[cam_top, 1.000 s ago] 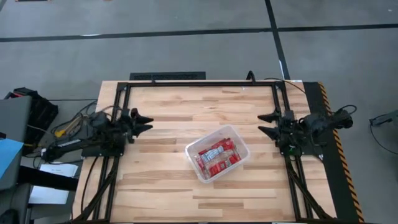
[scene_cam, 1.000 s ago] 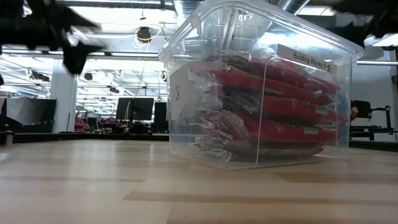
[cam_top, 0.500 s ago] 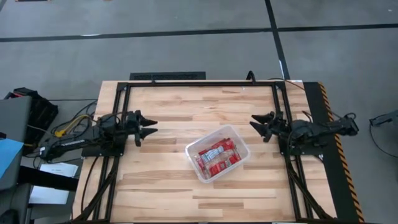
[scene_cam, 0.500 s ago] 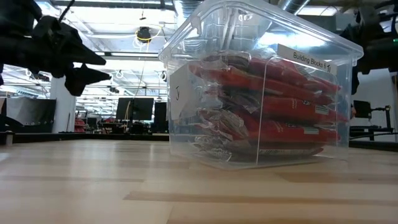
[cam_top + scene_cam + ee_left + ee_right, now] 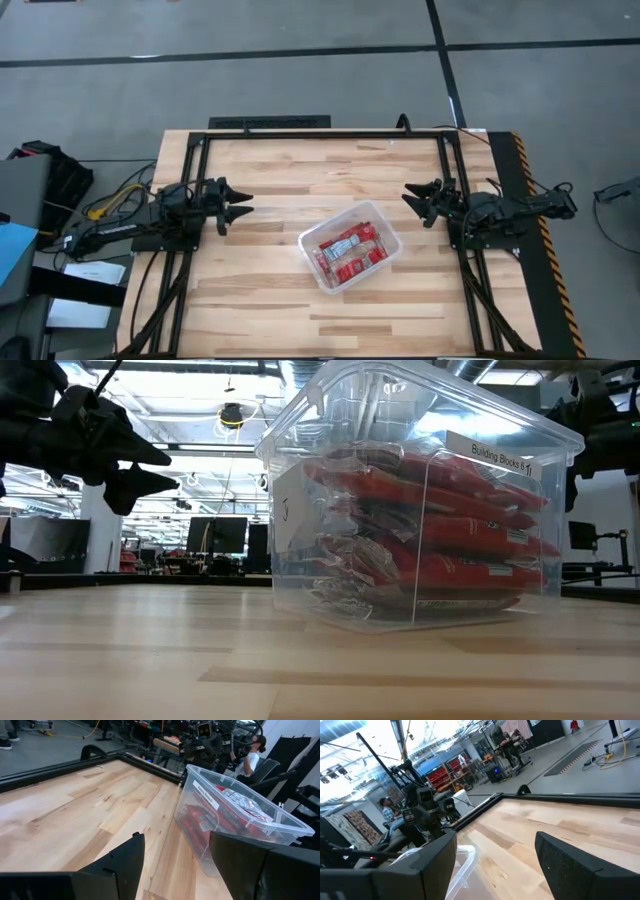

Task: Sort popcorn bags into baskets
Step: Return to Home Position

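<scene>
Left tool (image 5: 243, 203) stands at the left middle of the high view, above the bench (image 5: 300, 165), with its fingers about half open and nothing between them. Right tool (image 5: 412, 207) stands at the right middle, spread wider and also empty; in each wrist view the wood shows between the two dark fingers. Both point toward the centre and are well apart from the clear plastic tub (image 5: 332, 220), which sits a little below and right of the centre of the frame, turned at an angle to the bench edges. The red popcorn bags (image 5: 350, 256) lie stacked inside this tub, and in the low view they fill more than half of its height. I see no red packet outside it.

The sorting seems finished, so the step in hand is, I judge, bringing the arms to rest. To do it well, each arm should draw back toward its own side and not cross over the tub, so that no finger catches the rim. Slow, even motion is better, because the tub looks light and could slide
</scene>
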